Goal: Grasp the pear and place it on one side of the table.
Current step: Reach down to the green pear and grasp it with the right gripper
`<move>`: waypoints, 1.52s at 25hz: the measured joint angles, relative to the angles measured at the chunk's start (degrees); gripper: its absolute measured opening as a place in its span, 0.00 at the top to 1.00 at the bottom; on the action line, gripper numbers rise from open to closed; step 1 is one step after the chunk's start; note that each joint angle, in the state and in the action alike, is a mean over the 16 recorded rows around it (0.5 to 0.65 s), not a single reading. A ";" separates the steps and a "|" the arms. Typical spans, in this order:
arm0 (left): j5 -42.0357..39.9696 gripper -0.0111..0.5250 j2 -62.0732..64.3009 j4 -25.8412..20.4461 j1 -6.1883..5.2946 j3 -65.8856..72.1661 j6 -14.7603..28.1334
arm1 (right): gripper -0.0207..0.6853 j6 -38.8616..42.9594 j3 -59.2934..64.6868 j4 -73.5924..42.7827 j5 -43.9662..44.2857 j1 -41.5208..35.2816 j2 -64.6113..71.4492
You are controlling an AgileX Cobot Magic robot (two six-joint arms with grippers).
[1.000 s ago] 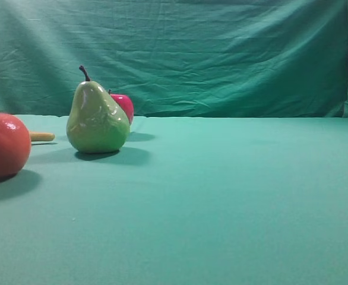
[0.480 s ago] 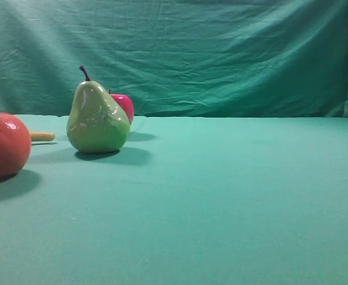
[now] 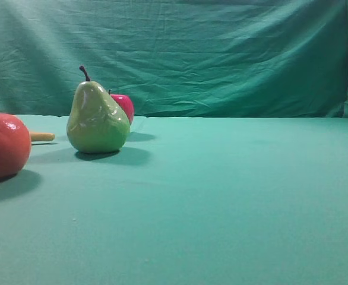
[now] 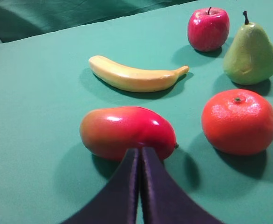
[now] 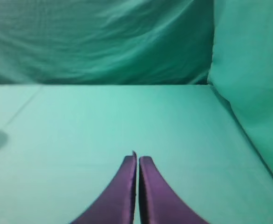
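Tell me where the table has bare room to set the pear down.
The table is bare cloth from right of the pear to the right edge. The left is crowded: apple, banana, mango and orange cluster by the pear. Ahead of the right claw, only cloth.

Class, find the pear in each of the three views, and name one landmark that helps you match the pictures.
Exterior high: pear left of centre, upright, in front of the apple.
Left wrist: pear upper right, right of the apple.
Right wrist: not in it.
Shared landmark: the red apple beside the pear.
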 joint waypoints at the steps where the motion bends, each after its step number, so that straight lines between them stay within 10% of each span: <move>1: 0.00 0.98 0.00 0.00 0.00 0.00 0.00 | 0.97 -0.69 -1.64 0.01 0.53 1.67 3.17; 8: 0.00 0.98 0.00 0.00 0.00 0.00 0.00 | 0.83 -2.63 -13.07 0.08 1.68 14.53 24.32; 24: 0.00 0.98 0.00 0.00 0.00 0.00 0.00 | 0.08 -4.45 -46.08 0.31 3.67 30.13 64.93; 38: 0.00 0.98 0.00 0.00 0.00 0.00 0.00 | 0.19 -4.51 -60.89 0.07 1.75 31.04 83.04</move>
